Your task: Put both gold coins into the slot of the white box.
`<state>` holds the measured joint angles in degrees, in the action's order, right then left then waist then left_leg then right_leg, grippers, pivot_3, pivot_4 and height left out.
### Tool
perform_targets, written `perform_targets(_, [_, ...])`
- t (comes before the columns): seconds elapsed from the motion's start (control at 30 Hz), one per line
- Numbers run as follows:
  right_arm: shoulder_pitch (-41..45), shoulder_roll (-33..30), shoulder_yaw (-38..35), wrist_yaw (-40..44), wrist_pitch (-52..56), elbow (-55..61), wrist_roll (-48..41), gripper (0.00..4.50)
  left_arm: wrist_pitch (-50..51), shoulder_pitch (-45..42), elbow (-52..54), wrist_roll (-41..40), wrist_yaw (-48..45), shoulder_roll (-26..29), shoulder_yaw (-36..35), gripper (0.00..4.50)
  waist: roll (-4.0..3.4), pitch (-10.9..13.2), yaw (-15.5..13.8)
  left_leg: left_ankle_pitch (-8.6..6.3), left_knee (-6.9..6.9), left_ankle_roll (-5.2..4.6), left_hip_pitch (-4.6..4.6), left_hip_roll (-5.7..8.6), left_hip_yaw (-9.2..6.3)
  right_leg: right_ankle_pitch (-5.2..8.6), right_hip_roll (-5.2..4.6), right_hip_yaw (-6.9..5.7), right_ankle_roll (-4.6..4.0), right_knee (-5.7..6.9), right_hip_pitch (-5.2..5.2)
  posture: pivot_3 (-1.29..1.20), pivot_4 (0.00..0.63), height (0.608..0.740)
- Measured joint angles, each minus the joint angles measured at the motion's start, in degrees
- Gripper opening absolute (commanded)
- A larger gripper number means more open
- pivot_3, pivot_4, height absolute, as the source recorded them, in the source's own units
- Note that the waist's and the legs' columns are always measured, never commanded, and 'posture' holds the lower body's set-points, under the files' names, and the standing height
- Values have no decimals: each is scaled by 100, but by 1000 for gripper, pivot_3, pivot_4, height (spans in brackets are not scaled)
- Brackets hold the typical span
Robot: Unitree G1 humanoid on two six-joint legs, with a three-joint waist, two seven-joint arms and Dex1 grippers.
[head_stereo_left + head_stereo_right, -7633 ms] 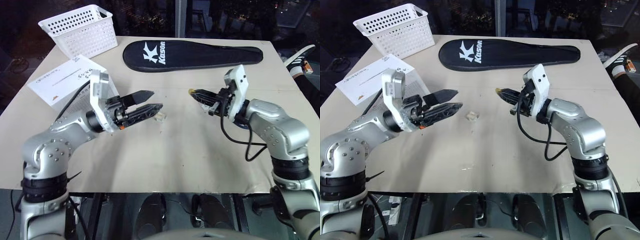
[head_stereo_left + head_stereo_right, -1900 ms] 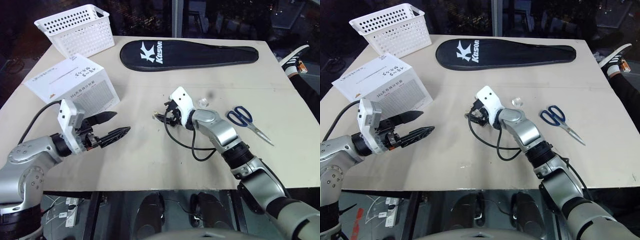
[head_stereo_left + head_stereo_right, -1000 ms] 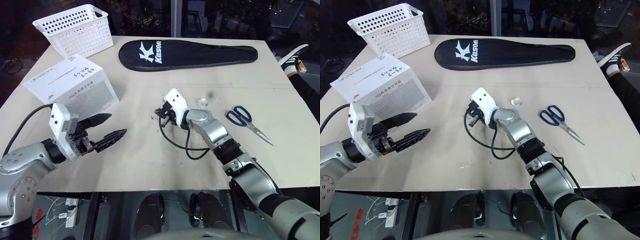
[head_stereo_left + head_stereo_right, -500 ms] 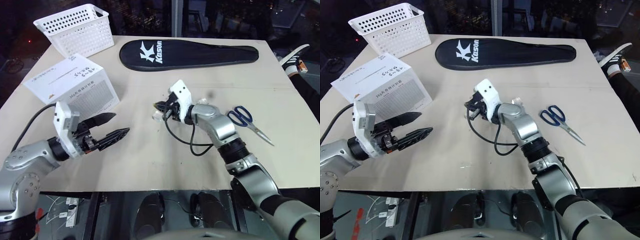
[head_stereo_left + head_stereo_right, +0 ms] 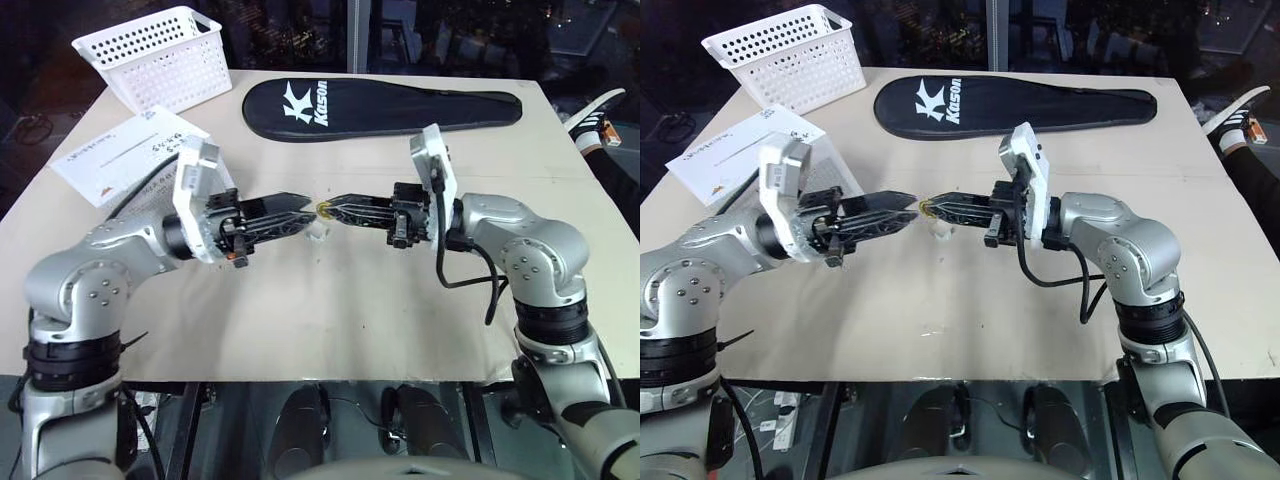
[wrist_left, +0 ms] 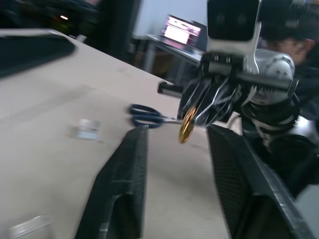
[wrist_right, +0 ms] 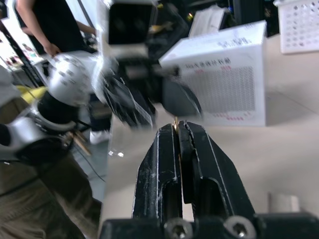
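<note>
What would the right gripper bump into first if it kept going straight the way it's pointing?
Probably the left gripper. The right gripper, shut on a gold coin, points straight at the left one's open fingers, tips nearly meeting; exact depth is hard to judge.

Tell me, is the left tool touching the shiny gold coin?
Apart. In the left wrist view, the round gold coin sits between the left tool's fingers with gaps on both sides.

Setup's a big beige table with a crease line running across it, sitting against dark glass that's throwing back dim reflections. Under the front edge it's pretty dark. Off to the side there's a lit screen and a person standing nearby.
</note>
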<state>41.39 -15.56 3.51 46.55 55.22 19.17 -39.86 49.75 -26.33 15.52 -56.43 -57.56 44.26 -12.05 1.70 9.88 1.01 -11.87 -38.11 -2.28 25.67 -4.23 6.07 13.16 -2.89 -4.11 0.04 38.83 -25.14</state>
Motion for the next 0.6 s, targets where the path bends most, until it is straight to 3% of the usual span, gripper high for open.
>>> perform_targets(0.33, [-133,-270,-143,-371,238,459,-571,0,0,-443,-385,70,-463,-5,358,2085,0,0,-36,0,-2,-1,3,2,0,5,-8,0,10,-2,1,0,150,740])
perform_targets(0.43, [-149,-346,-169,-462,236,480,-656,0,23,-534,-416,70,-540,-21,379,763,0,0,-30,0,-2,-1,2,2,0,5,-7,1,10,-1,1,0,150,740])
perform_targets(0.6, [-172,-396,-168,-551,230,483,-744,0,34,-555,-428,82,-604,-23,379,763,0,0,-27,0,-2,-1,2,1,0,6,-6,1,11,-1,1,0,150,740])
